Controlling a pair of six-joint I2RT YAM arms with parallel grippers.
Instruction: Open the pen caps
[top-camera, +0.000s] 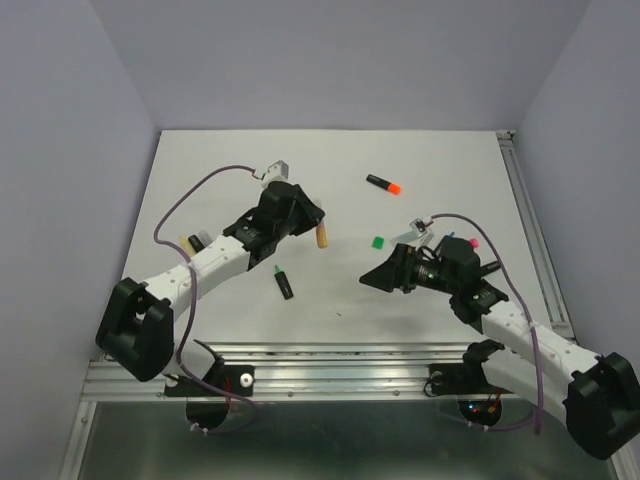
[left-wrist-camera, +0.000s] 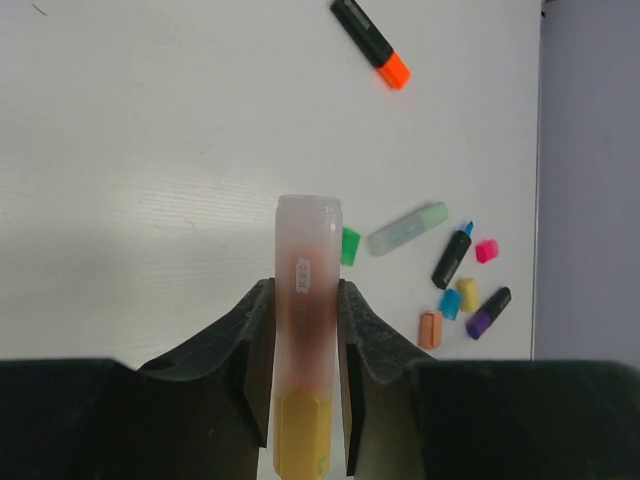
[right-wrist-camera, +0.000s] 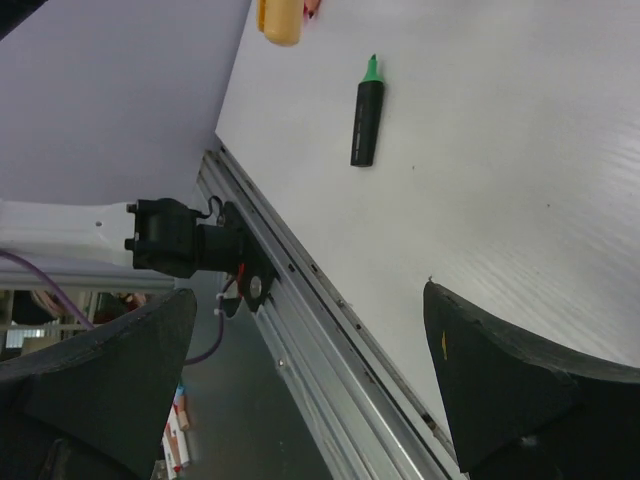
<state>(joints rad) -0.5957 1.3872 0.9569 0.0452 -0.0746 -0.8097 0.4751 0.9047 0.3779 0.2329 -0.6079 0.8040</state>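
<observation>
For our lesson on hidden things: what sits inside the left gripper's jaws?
A pale highlighter, its yellow cap still on, clamped in the left gripper. The jaws cover its gripped sides.

Robotics lab test cell. A white matte tabletop (top-camera: 330, 210) is boxed in by plain pale-lilac wall panels (top-camera: 60, 150) at 9, 12 and 3 o'clock. A silver slotted aluminium rail (top-camera: 330, 365) runs along the 6 o'clock edge, with a like side rail (top-camera: 530, 225) at 3 o'clock. One black-and-white jointed robot arm (top-camera: 215, 260) is mounted at 7 o'clock and its twin (top-camera: 520, 335) at 5 o'clock. A purple cable (top-camera: 176, 204) loops loose off the arm. In the right wrist view a black clamp bracket (right-wrist-camera: 175, 240) sits beside the rail.
</observation>
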